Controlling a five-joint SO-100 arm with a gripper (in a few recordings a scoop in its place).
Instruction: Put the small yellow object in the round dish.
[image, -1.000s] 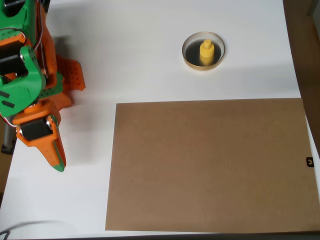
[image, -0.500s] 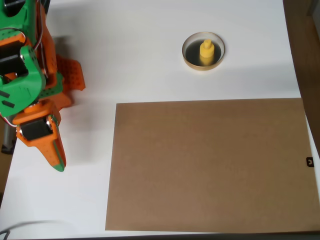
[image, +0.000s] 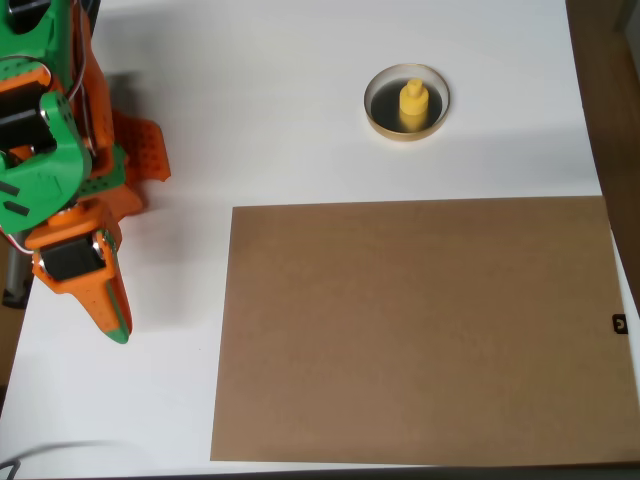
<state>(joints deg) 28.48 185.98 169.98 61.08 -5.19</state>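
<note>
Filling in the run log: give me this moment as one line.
yellow piece: upright in round dish | gripper: far left, apart from dish, holding nothing | brown board: bare

From above, the arm runs off the left and top edges of the overhead view, so its base and upper joints are cut away. The gripper points down the frame with its fingers stacked one over the other, and whether they are parted or closed cannot be told. Far to the right of the gripper, the brown sheet slips past the right edge. Up and right of it, the small yellow object hides part of the round dish floor it stands on.
</note>
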